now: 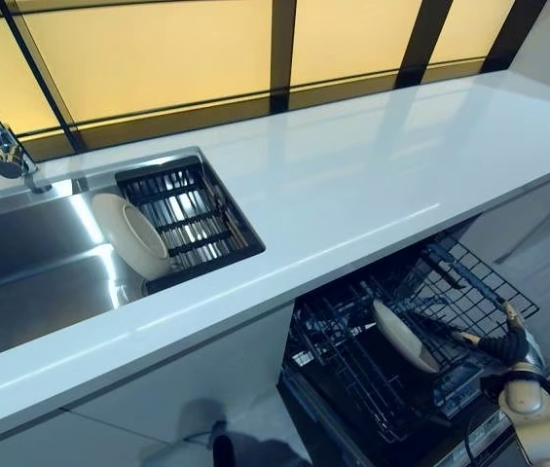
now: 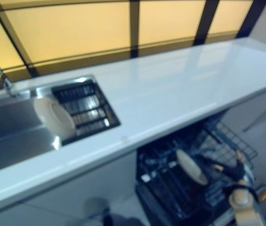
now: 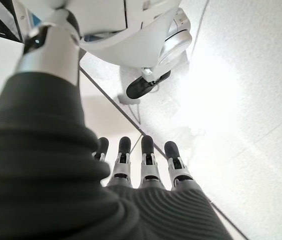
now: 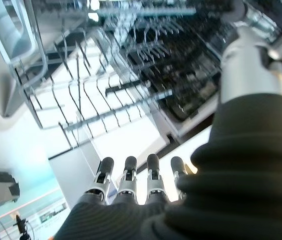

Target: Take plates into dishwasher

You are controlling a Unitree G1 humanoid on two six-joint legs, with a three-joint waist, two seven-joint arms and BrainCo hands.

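Plate [image 1: 130, 236] leans in sink [image 1: 21, 263] against drain rack [image 1: 189, 216]; another plate [image 1: 403, 336] stands in dishwasher rack [image 1: 469, 292]. Right hand [image 4: 131, 182] empty, fingers straight, beside rack; left hand [image 3: 143, 165] relaxed, idle. Risk: snagging tines when withdrawing, toppling racked plate.

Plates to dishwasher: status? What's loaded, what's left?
Done: one plate stands in the dishwasher rack. In hand: nothing; the right hand is by the rack with straight fingers, and the left hand hangs open over the floor. Left: one plate leaning in the sink.
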